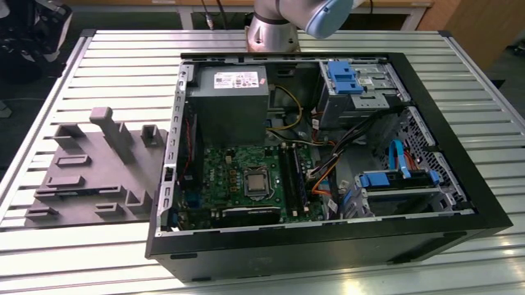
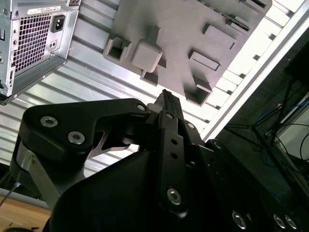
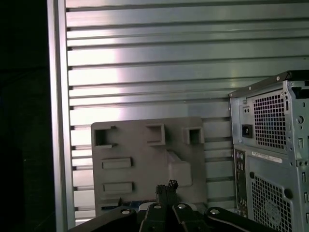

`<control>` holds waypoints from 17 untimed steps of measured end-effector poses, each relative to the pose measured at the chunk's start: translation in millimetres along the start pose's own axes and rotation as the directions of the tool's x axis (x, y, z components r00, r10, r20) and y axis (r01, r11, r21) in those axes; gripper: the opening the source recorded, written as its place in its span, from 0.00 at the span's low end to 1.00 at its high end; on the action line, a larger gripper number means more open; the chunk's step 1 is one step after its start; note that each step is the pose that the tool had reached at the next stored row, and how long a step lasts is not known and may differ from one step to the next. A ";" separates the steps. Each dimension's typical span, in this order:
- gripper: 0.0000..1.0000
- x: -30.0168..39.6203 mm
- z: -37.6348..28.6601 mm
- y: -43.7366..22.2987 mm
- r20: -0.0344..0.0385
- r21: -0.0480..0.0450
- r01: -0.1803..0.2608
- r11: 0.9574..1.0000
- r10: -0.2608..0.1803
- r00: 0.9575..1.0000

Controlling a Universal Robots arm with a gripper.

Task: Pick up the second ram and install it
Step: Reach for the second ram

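Plainly, the pincer point(image 2: 166, 95) has its fingers pressed together with nothing visible between them, and it hangs above the grey holder point(image 3: 145, 154) on the slatted table point(image 3: 145, 67). Where the second ram lies I cannot tell. Lowered like this, the fingers could jab the holder's raised post point(image 3: 179, 170) rather than straddle a board. Beyond, the computer case point(image 3: 270, 145) stands near enough to clip.
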State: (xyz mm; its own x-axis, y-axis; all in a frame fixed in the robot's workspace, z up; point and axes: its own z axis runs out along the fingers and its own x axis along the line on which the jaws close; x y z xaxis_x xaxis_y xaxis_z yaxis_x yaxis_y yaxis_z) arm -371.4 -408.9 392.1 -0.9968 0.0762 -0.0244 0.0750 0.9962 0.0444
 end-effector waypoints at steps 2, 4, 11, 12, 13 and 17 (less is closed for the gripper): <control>0.11 0.8 0.0 -0.2 0.000 0.000 0.000 1.000 0.000 1.000; 0.11 1.6 0.1 -0.5 0.000 0.000 0.000 1.000 0.000 1.000; 0.11 4.5 0.1 -1.8 0.000 0.000 0.000 1.000 0.000 1.000; 0.11 4.9 0.2 -2.0 0.000 0.000 0.000 1.000 0.000 1.000; 0.11 5.3 0.2 -2.2 0.000 0.000 0.000 1.000 0.000 1.000; 0.11 6.8 0.3 -3.0 0.000 0.000 0.000 1.000 0.000 1.000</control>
State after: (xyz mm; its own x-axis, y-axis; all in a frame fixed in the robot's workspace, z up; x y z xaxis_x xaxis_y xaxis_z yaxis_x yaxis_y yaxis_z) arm -378.4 -411.4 391.5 -0.9968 0.0762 -0.0245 0.0751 0.9962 0.0443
